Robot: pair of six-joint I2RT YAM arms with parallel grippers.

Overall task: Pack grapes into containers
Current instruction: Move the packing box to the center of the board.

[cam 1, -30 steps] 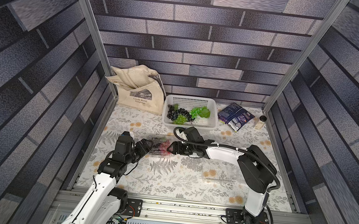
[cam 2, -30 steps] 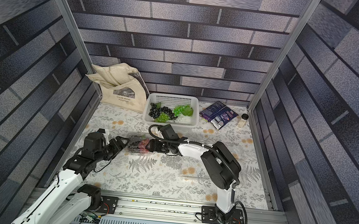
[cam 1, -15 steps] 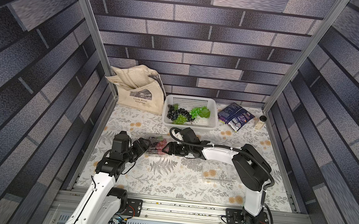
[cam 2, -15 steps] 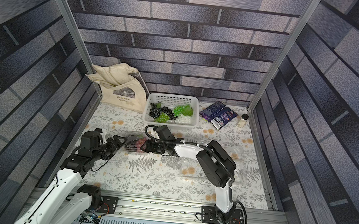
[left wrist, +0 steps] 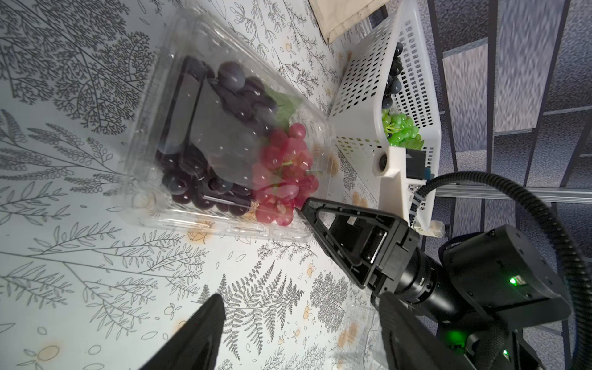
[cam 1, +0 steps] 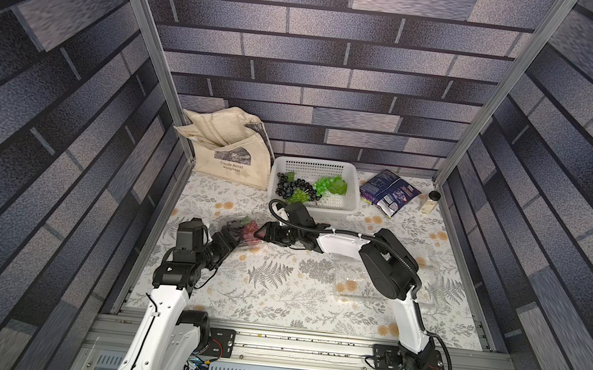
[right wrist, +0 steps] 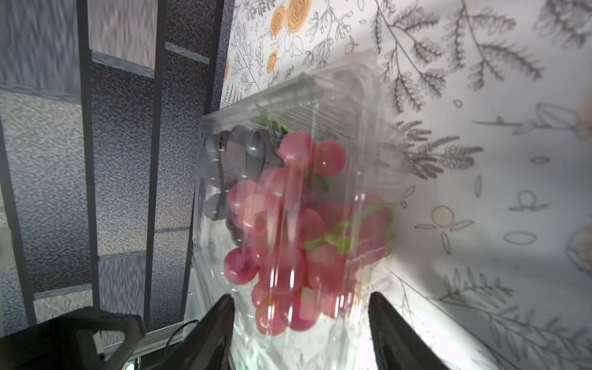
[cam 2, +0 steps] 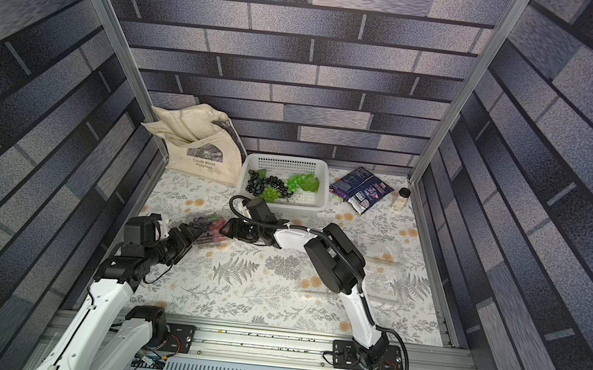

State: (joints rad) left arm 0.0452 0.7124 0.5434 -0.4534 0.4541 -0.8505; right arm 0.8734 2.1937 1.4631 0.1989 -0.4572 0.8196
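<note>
A shut clear container [cam 1: 245, 230] [cam 2: 208, 227] lies on the table at the left, with dark purple and red grapes [left wrist: 282, 173] inside. My right gripper [cam 1: 263, 232] [right wrist: 301, 299] is turned on its side and part open around the container's [right wrist: 288, 198] red-grape end, one finger over the lid and one at table level. My left gripper [cam 1: 229, 238] [left wrist: 299, 301] stands open just short of the container's [left wrist: 224, 144] other end, with only tablecloth between its fingers. More dark grapes [cam 1: 289, 189] and green grapes [cam 1: 325, 185] lie in the white basket.
The white perforated basket [cam 1: 341, 206] stands at the back, with a cloth tote bag [cam 1: 234, 157] to its left. A snack bag [cam 1: 388, 192] and a small jar [cam 1: 431, 202] are to its right. Empty clear containers [cam 1: 350, 280] [cam 2: 382, 250] lie beside the right arm.
The right gripper and the filled container have slid left together. The left gripper has moved a little to the left, and the container has come closer to it.
</note>
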